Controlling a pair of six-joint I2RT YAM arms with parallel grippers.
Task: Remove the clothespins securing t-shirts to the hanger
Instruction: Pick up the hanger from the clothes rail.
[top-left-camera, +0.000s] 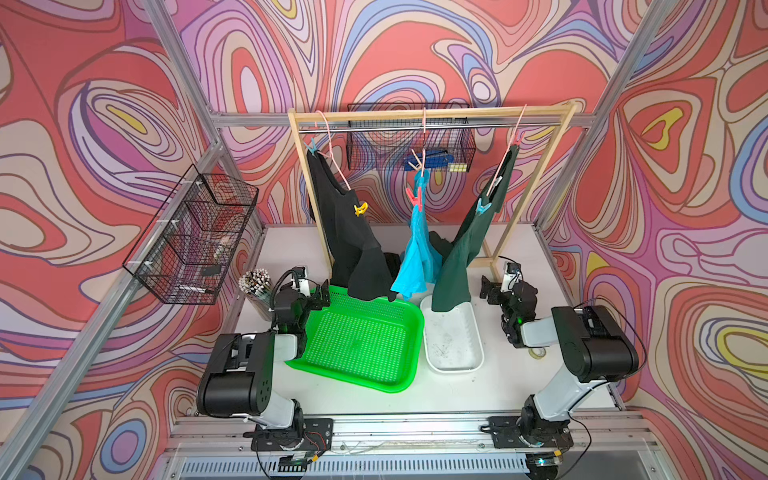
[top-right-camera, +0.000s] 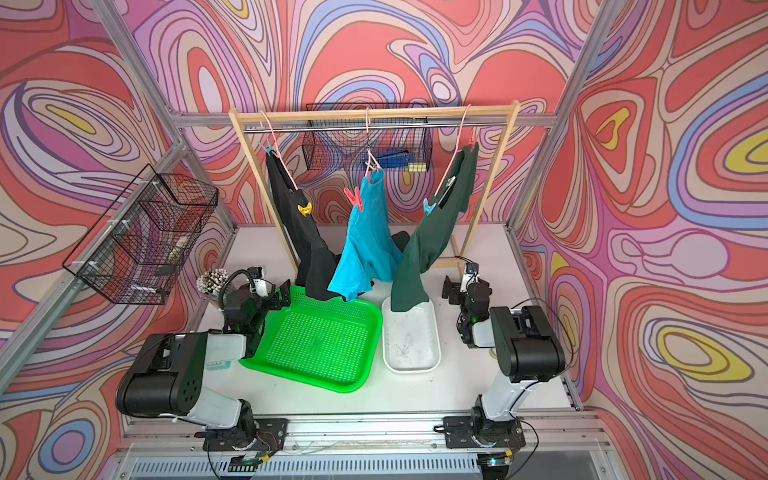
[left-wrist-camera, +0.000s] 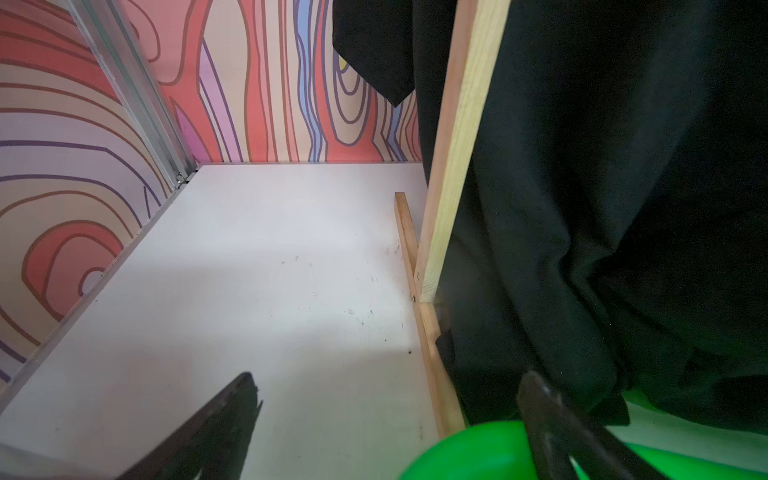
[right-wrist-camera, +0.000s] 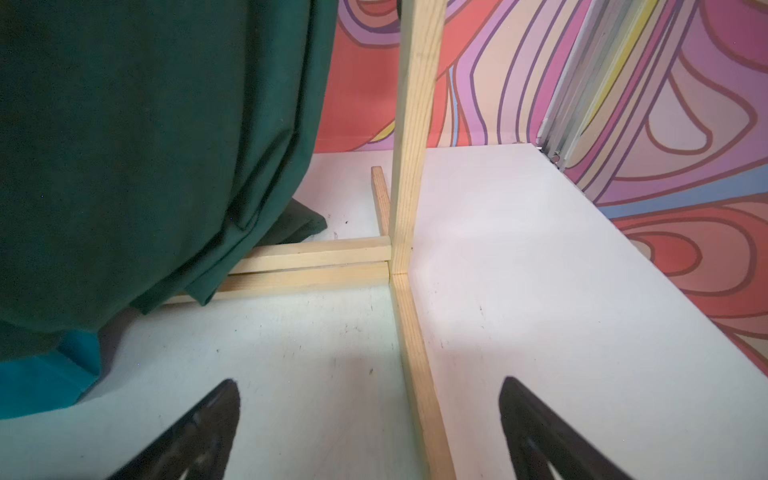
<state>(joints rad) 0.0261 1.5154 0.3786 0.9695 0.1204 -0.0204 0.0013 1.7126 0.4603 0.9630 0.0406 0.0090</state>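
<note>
Spread and empty, low by the wooden rack (top-left-camera: 432, 113) feet: left gripper (left-wrist-camera: 388, 380), right gripper (right-wrist-camera: 369, 381). Yellow clothespin (top-left-camera: 360, 209) on black t-shirt (top-left-camera: 340, 232) hangs well above, nearer the left gripper.

In both top views we look down from high in front on the whole table (top-left-camera: 498, 390); our wrist views sit low, close by the rack (left-wrist-camera: 455, 145).

Matt cloth t-shirts (top-left-camera: 419, 253), bare wood rack (top-left-camera: 432, 113), glossy tray (top-left-camera: 357, 345).
</note>
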